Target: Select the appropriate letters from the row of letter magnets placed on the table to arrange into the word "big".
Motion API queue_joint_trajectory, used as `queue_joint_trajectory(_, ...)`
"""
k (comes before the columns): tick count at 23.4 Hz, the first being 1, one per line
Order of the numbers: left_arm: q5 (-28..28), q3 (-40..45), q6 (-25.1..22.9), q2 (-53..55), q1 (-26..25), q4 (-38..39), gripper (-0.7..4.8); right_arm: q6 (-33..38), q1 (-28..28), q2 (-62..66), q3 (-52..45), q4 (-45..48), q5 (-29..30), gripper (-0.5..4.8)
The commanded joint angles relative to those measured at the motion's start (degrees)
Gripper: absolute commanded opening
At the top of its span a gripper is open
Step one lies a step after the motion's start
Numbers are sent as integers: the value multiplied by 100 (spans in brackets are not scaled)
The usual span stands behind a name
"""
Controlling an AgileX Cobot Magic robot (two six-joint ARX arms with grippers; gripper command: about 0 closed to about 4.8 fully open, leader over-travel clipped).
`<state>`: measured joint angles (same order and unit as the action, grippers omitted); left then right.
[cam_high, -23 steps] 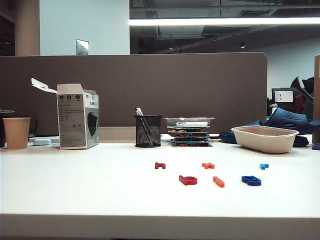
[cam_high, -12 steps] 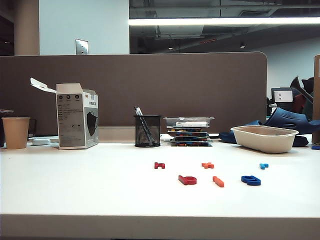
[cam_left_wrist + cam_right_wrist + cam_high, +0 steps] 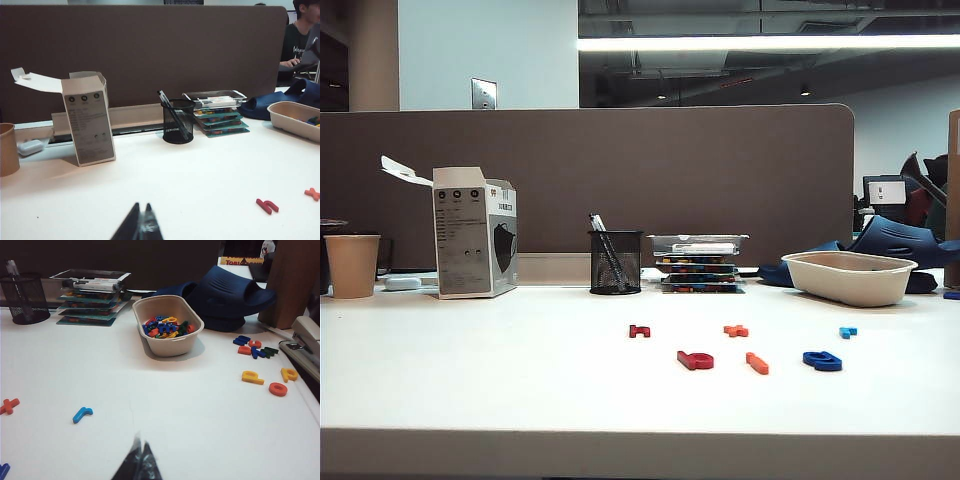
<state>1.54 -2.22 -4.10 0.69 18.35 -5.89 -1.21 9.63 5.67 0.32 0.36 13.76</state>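
- Exterior view: neither arm shows. On the table [image 3: 470,380] the red looped letter [image 3: 695,360], the thin orange bar [image 3: 757,363] and the dark blue looped letter [image 3: 822,361] lie in a front line, flat and apart. Behind them sit the dark red piece [image 3: 639,331], the orange-red piece [image 3: 736,330] and the light blue piece [image 3: 848,332]. Such letters are probably light, stiff and slick, so a pinch across a loop's outer edges or the bar's narrow sides seems best.
- Left wrist view: the left gripper [image 3: 142,226] is pinched together, empty, well above the table; the dark red piece [image 3: 267,205] lies ahead, off to one side.
- Right wrist view: the right gripper [image 3: 139,459] is closed on nothing; the light blue piece [image 3: 82,414] lies just ahead, the bowl of spare letters [image 3: 168,325] farther on.
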Motion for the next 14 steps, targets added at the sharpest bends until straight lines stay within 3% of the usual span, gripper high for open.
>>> queue_joint_trajectory(1,-22,138,-2,2,2,-238,-6,-59,0,7,-35,162,-210,-6)
queue_joint_trajectory(4,-7,181,2,0,2,-262,-5,-90,2,7,-35,164,-367,-5)
queue_joint_trajectory(7,-33,181,28,0,4,-262,-5,-72,2,4,-33,155,-337,58)
queue_joint_trajectory(14,-28,181,22,0,2,-127,-5,-72,2,4,-33,155,-339,58)
